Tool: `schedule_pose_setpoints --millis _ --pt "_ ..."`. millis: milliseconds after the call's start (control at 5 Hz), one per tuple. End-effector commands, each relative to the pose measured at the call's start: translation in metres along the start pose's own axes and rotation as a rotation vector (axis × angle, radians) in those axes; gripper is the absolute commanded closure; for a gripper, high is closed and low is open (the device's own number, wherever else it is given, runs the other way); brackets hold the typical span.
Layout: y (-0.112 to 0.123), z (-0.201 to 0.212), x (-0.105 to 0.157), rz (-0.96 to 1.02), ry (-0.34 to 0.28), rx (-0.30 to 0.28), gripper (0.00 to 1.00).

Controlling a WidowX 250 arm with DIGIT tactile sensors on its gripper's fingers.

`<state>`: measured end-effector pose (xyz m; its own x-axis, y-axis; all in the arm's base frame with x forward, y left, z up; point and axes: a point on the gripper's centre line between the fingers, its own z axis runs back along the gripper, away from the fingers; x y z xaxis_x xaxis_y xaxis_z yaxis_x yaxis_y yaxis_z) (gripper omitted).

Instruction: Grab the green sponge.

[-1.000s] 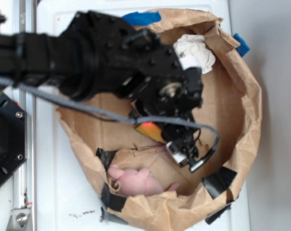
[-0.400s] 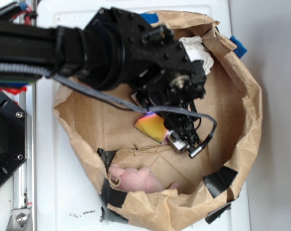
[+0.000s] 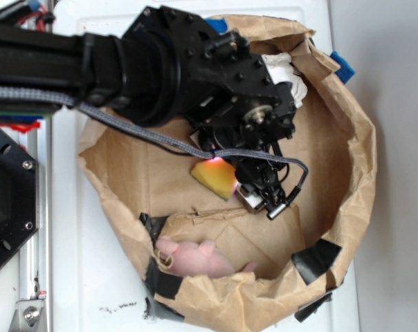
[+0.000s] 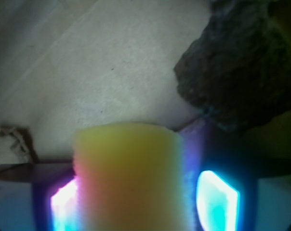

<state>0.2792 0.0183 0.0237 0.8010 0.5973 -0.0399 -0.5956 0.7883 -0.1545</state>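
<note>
**Inspector:** Sponge (image 3: 216, 176) status first: the green sponge lies inside the crumpled brown paper bag (image 3: 347, 138) on the white surface (image 3: 77, 277), directly under the black arm, its yellow foam corner showing beside the tool (image 3: 261, 197).

**Assistant:** And the tool?

**Inspector:** In the wrist view the yellow block (image 4: 128, 178) fills the space between the two lit fingers (image 4: 218, 195). The left one appears pressed to the foam; a narrow gap shows at the right. I judge the tool only starting to close around it, not yet gripping.

**Assistant:** Handling?

**Inspector:** Judged light, soft and compressible foam, not fragile, not slippery. Best hold is across the two broad side faces at mid-block, which matches the present placement; a squeeze near a thin wedge end could let it squirt out.

**Assistant:** Appearance?

**Inspector:** Bright yellow, smooth, rounded top edge. The green scouring face shows only as a thin dark edge in the exterior view. A pink soft toy (image 3: 192, 259) lies near, apart, lower in the bag.
</note>
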Motion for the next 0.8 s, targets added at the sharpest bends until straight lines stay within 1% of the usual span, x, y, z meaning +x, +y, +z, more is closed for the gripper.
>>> schedule_pose_setpoints --millis 0,200,400,600 --pt "-0.002 0.017 0.005 -0.038 -0.046 -0.034 1.0" --pt "-0.008 0.025 -0.003 -0.068 -0.047 -0.06 1.0" --pt "-0.019 0.049 -0.008 -0.222 0.002 -0.098 1.0" --pt "-0.031 0.092 -0.028 -0.4 0.044 -0.097 1.0"
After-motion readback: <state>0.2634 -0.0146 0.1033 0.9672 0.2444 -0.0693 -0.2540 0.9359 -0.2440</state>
